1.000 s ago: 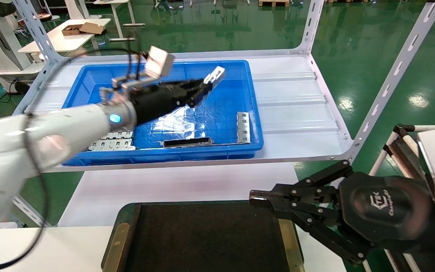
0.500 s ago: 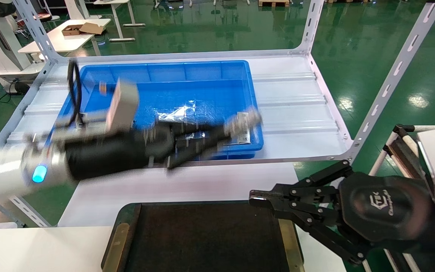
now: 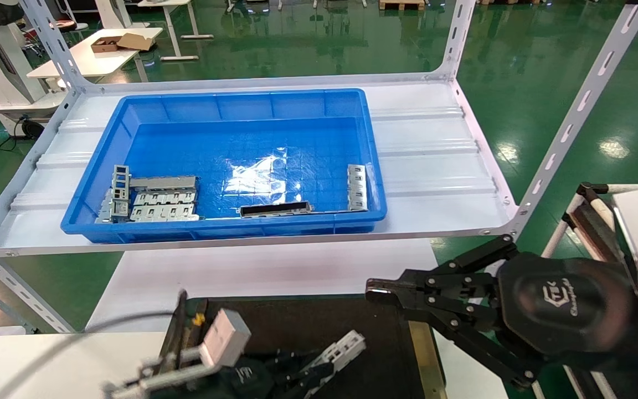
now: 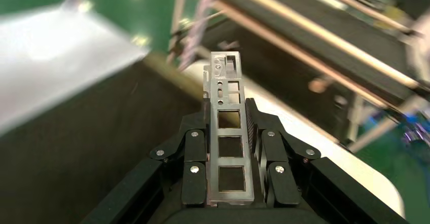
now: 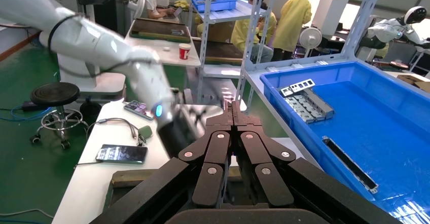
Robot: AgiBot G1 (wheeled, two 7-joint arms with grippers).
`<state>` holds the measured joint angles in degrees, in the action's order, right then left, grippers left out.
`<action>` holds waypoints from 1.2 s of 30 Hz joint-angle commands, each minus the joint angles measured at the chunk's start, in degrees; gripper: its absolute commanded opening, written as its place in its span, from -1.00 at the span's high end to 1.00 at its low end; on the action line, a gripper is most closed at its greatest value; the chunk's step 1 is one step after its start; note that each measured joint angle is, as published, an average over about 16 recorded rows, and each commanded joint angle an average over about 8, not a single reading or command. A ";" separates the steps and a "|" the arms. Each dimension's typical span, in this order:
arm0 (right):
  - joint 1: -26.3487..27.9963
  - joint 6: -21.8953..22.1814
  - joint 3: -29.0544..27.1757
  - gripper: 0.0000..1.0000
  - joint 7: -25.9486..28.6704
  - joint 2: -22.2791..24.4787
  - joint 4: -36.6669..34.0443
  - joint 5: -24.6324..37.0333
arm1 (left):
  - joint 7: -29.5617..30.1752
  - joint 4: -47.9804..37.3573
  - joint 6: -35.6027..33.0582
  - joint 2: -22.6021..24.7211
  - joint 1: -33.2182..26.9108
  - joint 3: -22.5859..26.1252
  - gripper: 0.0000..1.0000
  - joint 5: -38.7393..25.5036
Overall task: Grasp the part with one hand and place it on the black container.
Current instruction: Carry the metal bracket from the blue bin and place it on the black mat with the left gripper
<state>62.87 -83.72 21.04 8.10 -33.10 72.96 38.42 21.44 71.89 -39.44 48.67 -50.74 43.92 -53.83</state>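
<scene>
My left gripper (image 3: 319, 368) is low at the near edge, over the black container (image 3: 308, 327), and is shut on the part (image 3: 341, 346), a slim silver strip with rectangular cutouts. In the left wrist view the part (image 4: 228, 133) lies lengthwise between the fingers (image 4: 195, 153) and sticks out past the tips of my left gripper (image 4: 228, 110) above the tray's dark floor (image 4: 76, 148). My right gripper (image 3: 377, 291) is shut and empty, parked at the tray's far right corner; the right wrist view shows its jaws pressed together (image 5: 233, 110).
A blue bin (image 3: 230, 105) stands on the white shelf (image 3: 430, 149) behind the tray. It holds wider grey slotted plates (image 3: 158, 199), a dark slotted bar (image 3: 274, 209) and another silver strip (image 3: 356, 187). Slanted shelf posts (image 3: 574, 111) rise at both sides.
My left arm has swung out of the blue bin, toward me and down, carrying the part over the black container. The right arm has not moved.
</scene>
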 commanded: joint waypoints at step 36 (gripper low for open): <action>0.01 0.01 0.03 0.12 -0.01 0.01 0.00 -0.02 | 21.75 -24.95 49.18 27.79 -3.57 22.89 0.06 1.37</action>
<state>62.88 -83.71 21.06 8.08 -33.09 72.96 38.40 43.09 47.11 9.58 76.38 -54.34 66.87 -52.14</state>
